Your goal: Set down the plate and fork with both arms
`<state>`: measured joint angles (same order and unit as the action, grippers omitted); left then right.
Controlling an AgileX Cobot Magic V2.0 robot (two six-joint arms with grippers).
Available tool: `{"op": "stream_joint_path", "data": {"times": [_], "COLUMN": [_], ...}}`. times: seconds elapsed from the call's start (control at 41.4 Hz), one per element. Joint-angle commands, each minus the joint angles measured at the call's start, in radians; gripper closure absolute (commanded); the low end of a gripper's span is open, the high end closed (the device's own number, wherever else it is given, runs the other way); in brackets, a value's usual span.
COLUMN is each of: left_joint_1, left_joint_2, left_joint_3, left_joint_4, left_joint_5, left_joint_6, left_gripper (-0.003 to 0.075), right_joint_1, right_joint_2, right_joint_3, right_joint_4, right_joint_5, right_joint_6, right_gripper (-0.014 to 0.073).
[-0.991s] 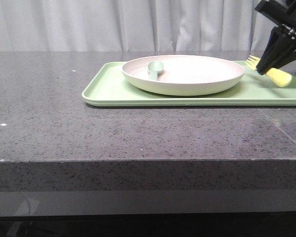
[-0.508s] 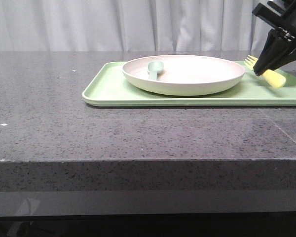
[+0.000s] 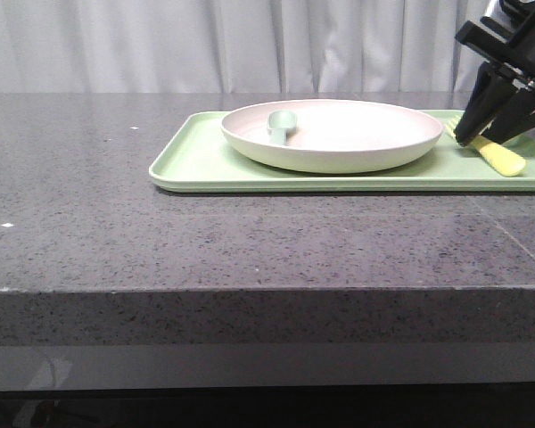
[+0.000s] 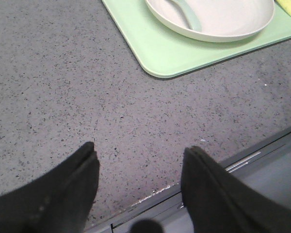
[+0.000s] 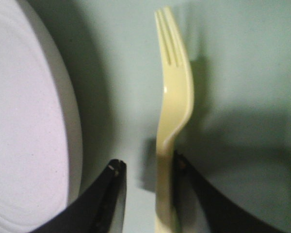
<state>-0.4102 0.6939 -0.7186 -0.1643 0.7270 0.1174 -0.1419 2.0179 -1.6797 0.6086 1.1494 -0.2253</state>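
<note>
The plate (image 3: 330, 134) rests on the light-green tray (image 3: 196, 165), cream-pink inside with a pale green underside. To its right the yellow fork (image 3: 499, 158) lies on the tray, tines pointing away. My right gripper (image 3: 486, 134) stands over the fork's handle with its jaws apart. In the right wrist view the fork (image 5: 174, 92) lies against one finger, with a gap to the other, and the plate (image 5: 24, 111) is beside it. My left gripper (image 4: 140, 155) hangs open and empty over the bare table near its front edge, well short of the tray (image 4: 155, 53).
A pale green-grey spoon (image 3: 279, 125) lies inside the plate at its left side. The dark speckled tabletop (image 3: 116, 232) stretches to the left of and in front of the tray. A white curtain hangs behind the table.
The right gripper has come down with the fork, which now lies on the tray. Its jaws have spread apart. The plate and spoon have not moved.
</note>
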Motion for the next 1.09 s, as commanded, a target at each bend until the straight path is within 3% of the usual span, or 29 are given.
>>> {"op": "stream_joint_path", "data": {"times": [0.0,0.29,0.484,0.629,0.822,1.064], "left_joint_1": [-0.004,-0.004,-0.004,-0.004,-0.004,-0.004], "left_joint_2": [-0.002,-0.002,-0.002,-0.002,-0.002,-0.002], "left_joint_3": [-0.028,-0.028,-0.028,-0.028,-0.028,-0.028], "left_joint_4": [-0.02,-0.02,-0.02,-0.02,-0.02,-0.02], "left_joint_5": [-0.068,-0.068,-0.068,-0.068,-0.068,-0.068], "left_joint_6": [-0.004,-0.004,-0.004,-0.004,-0.004,-0.004], "left_gripper": [0.0334,0.0334,0.0334,0.0334,0.0334,0.0334], "right_joint_1": [-0.005,0.0,0.057,0.138,0.193,0.195], "right_joint_2": [-0.062,-0.169,-0.334,-0.521,-0.777,-1.121], "right_joint_3": [-0.023,-0.023,0.009,0.171,0.414,0.644], "right_joint_4": [-0.006,-0.104,-0.306,-0.445,-0.465,-0.504], "right_joint_5": [-0.002,-0.006,-0.059,-0.155,-0.241,-0.222], "right_joint_6": [-0.015,-0.006,0.064,0.104,0.106,0.106], "right_gripper": [0.0205,0.0186,0.0187,0.0187,0.0187,0.0187]}}
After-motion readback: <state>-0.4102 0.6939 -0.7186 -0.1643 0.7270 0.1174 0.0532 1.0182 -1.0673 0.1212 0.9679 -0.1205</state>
